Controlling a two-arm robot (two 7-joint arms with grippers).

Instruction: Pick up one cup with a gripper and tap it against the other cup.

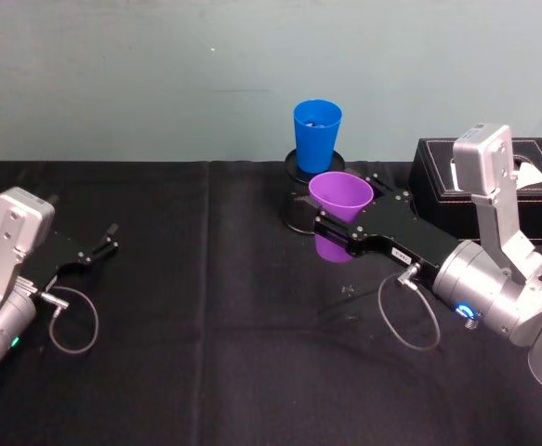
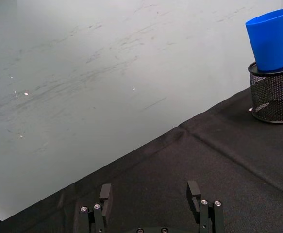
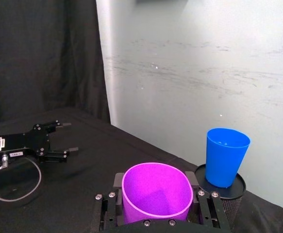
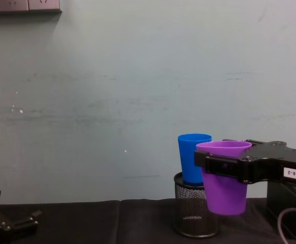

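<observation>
Inventory, table scene.

1. Purple cup [image 1: 340, 197]: just right of centre in head view. Upright, mouth up, base off the cloth. Held by R gripper [image 1: 352, 212], fingers clamped on either side of its upper wall.
2. Blue cup [image 1: 316, 135]: upper centre of head view, close to the wall. Upright, seated in the top of item 3. Purple cup is near it, in front and slightly to the right. Right wrist view shows a gap between the two, so they are apart.
3. Mesh pot [image 4: 188, 213]: black wire, stands on the cloth at lower centre-right of chest view, partly behind the purple cup.
4. R arm: silver, w/ lit blue ring [image 1: 463, 311]. Comes in from lower right of head view.
5. L gripper [image 1: 111, 238]: lower left of head view, low by the cloth. Fingers spread, empty. Well apart from both cups.
6. Black box [image 1: 438, 172]: right edge of head view, behind the R arm.
7. Table cloth [image 1: 205, 325]: black, covers the whole surface.
</observation>
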